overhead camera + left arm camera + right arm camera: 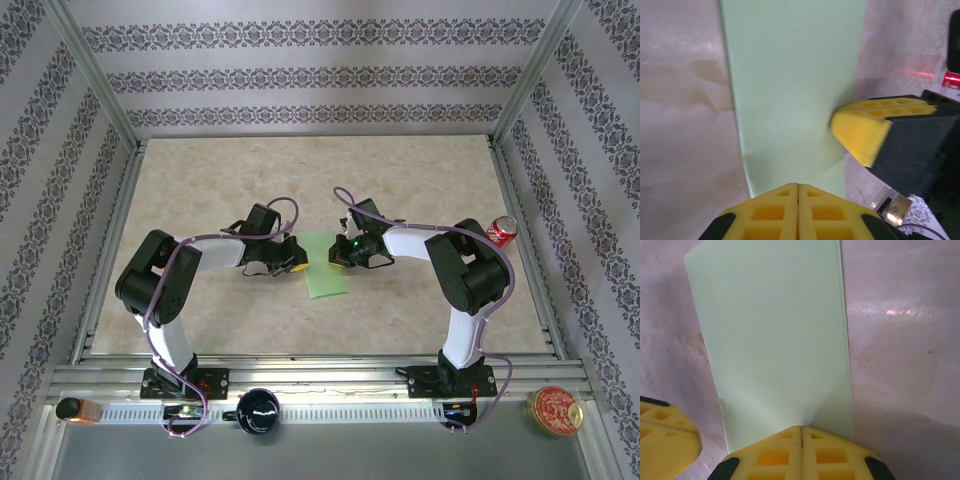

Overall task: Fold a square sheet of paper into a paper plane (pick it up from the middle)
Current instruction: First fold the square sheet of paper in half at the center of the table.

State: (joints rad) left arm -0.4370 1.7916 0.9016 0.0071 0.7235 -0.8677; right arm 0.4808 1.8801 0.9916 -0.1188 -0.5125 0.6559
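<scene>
Closest, low in each wrist view, the left end effector (798,192) and right end effector (801,435) press their yellow fingers together, each close to the square sheet of paper (325,266). It is folded narrow, mid-frame on the worktop (420,180).

The right tool (801,431) has its two yellow, pocketed fingers pressed together, tips touching the near end of a light-green narrow rectangle of folded paper (775,335). The paper runs straight away from the tool over the pale marbled tabletop (900,340), a faint shaded wedge fanning out from the tips. Left of the tool sits another yellow pocketed fingertip (664,440).
</scene>
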